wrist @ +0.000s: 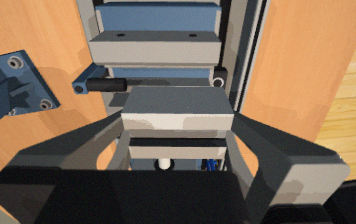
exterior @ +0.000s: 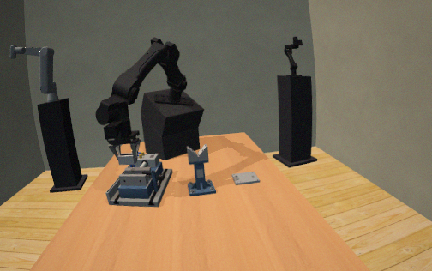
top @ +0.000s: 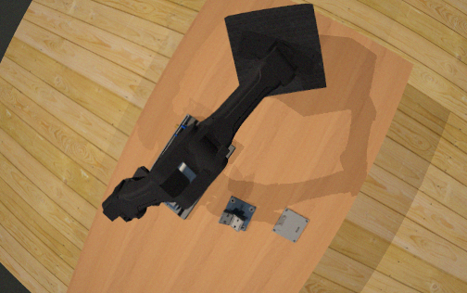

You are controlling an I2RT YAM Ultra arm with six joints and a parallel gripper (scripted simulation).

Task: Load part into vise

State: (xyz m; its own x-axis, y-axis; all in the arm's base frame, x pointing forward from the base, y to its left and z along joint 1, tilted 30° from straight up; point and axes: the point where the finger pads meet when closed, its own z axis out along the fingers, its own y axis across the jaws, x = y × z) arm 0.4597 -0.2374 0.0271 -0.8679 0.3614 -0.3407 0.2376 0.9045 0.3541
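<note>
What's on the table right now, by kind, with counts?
Vise: 1
V-block: 1
Infeed plate: 1
Part, held in the claw above the vise: 1
Arm pedestal: 1
Total: 5

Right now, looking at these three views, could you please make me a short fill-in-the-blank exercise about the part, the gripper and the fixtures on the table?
1. The gripper is shut on the ____.
2. The gripper hangs over the ____, not over the V-block.
3. The infeed plate has ____ lying on it.
4. In the exterior view, the V-block stands between the vise and the ____.

Missing words: part; vise; nothing; infeed plate
</note>
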